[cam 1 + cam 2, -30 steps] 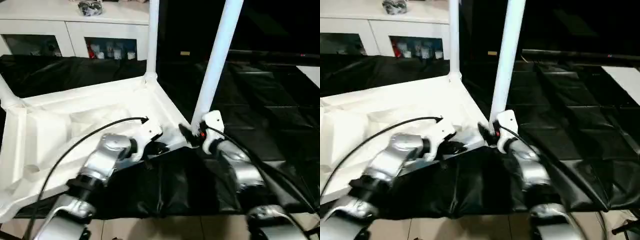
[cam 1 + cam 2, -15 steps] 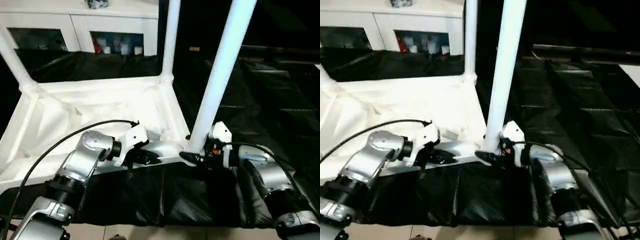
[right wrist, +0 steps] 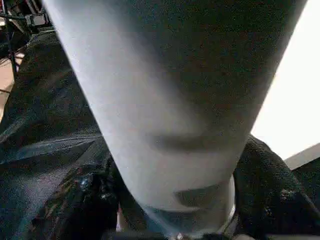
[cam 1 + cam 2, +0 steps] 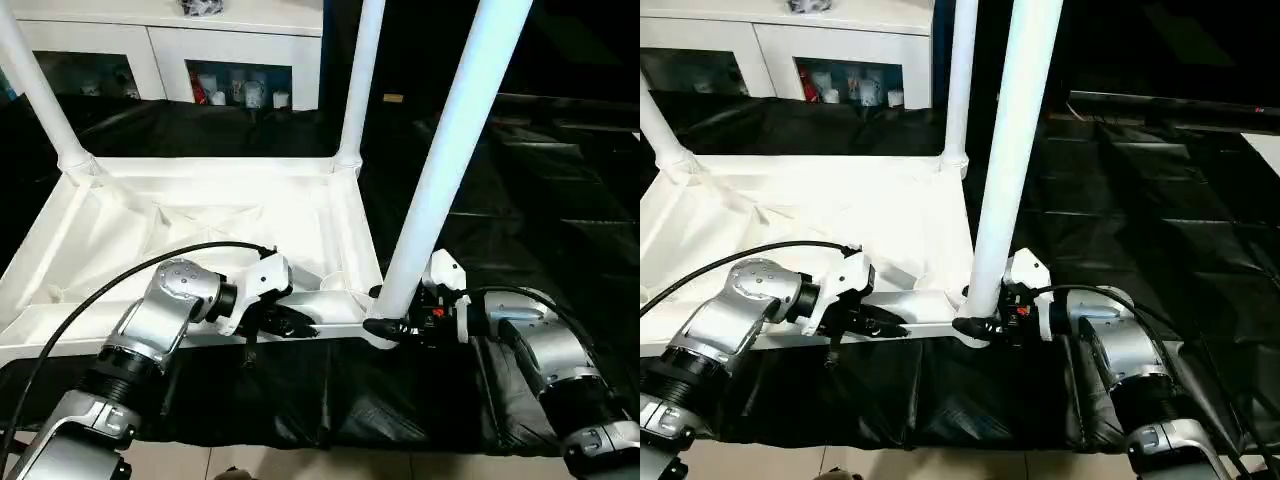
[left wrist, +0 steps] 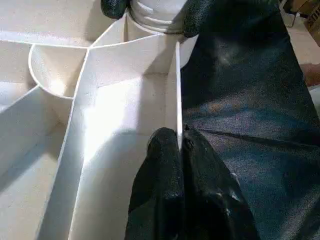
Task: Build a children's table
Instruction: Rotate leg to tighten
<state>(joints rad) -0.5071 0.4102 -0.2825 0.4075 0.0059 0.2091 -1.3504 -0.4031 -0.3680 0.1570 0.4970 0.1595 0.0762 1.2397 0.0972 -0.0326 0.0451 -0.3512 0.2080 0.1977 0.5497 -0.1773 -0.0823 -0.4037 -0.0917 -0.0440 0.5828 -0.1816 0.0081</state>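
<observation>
On black sheet | ribbed tabletop | left jaws pinch thin rim | right jaws clamp round leg

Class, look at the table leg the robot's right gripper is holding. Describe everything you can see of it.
The leg is a long, smooth white tube, plastic by its look. It stands nearly upright, leaning slightly, its top cut off by the picture's edge. Its foot sits in the round socket at the near right corner of the upturned tabletop. The right gripper is shut on it just above that socket, a black finger on either side.
</observation>
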